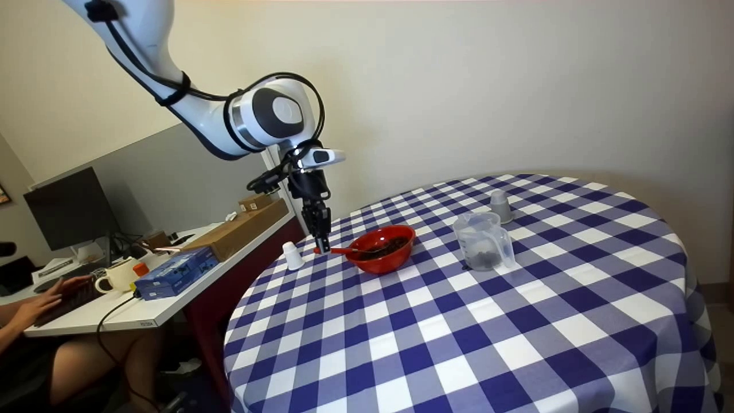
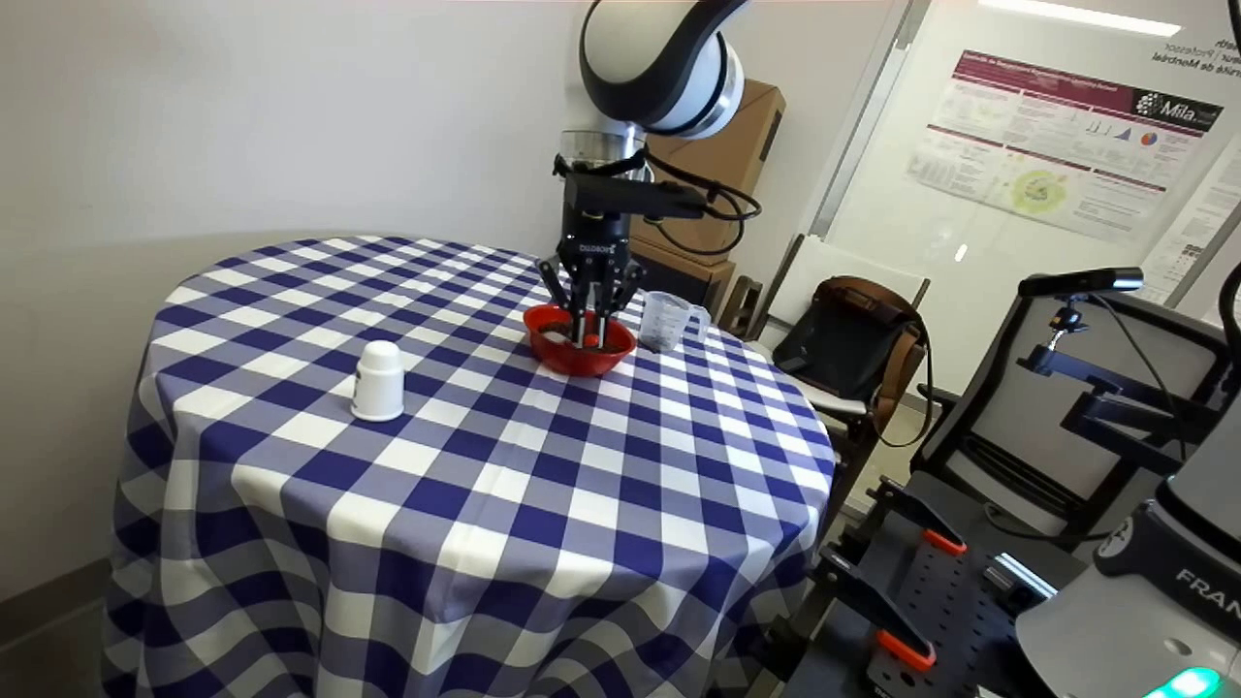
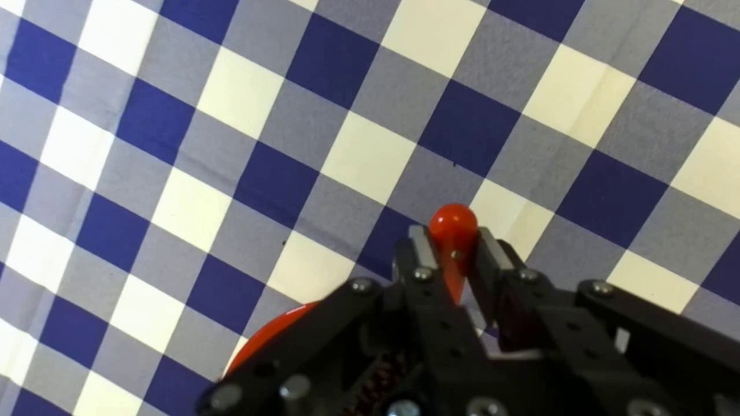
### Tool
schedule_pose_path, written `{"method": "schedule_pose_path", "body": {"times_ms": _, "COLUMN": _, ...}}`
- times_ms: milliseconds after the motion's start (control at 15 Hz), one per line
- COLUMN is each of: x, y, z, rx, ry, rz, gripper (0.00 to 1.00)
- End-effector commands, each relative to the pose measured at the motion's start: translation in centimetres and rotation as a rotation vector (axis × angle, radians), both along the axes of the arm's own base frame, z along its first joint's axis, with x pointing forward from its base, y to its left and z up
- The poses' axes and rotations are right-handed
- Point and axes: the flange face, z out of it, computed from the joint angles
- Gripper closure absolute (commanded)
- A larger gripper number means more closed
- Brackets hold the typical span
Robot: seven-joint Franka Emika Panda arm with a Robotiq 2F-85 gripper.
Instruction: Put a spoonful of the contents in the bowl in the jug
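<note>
A red bowl with dark grainy contents stands on the checked tablecloth; it shows in an exterior view and partly in the wrist view. A spoon with a red handle leans over the bowl's rim, its scoop end in the contents. My gripper is beside the bowl with its fingers closed around the handle's end. In the wrist view, the handle's round red tip fills the space between the fingertips. A clear jug with a little dark matter at its bottom stands apart from the bowl.
A white cup stands upside down near the gripper. A greyish cup stands behind the jug. A white cup also shows in an exterior view. A desk with a blue box and a seated person adjoin the table.
</note>
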Motion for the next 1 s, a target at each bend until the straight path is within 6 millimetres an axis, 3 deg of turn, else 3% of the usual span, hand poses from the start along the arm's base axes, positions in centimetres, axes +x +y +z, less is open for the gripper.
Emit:
{"method": "schedule_pose_path", "body": {"times_ms": 0, "x": 0.7, "y": -0.4, "z": -0.5, "rx": 0.059, "ry": 0.015, "rz": 0.040, "gripper": 0.56}}
{"method": "schedule_pose_path", "body": {"times_ms": 133, "x": 0.4, "y": -1.0, "z": -0.5, "rx": 0.078, "ry": 0.021, "rz": 0.040, "gripper": 0.49}}
{"method": "schedule_pose_path", "body": {"times_ms": 533, "x": -0.5, "y": -3.1, "z": 0.9, "rx": 0.128, "ry": 0.014, "rz": -0.001, "gripper": 0.04}}
{"method": "schedule_pose_path", "body": {"times_ms": 733, "x": -1.3, "y": -4.9, "z": 3.6, "rx": 0.100, "ry": -0.017, "rz": 0.028, "gripper": 0.00}}
{"method": "schedule_pose_path", "body": {"times_ms": 933, "x": -3.0, "y": -6.7, "z": 7.1, "rx": 0.001, "ry": -0.006, "rz": 0.179, "gripper": 0.00}}
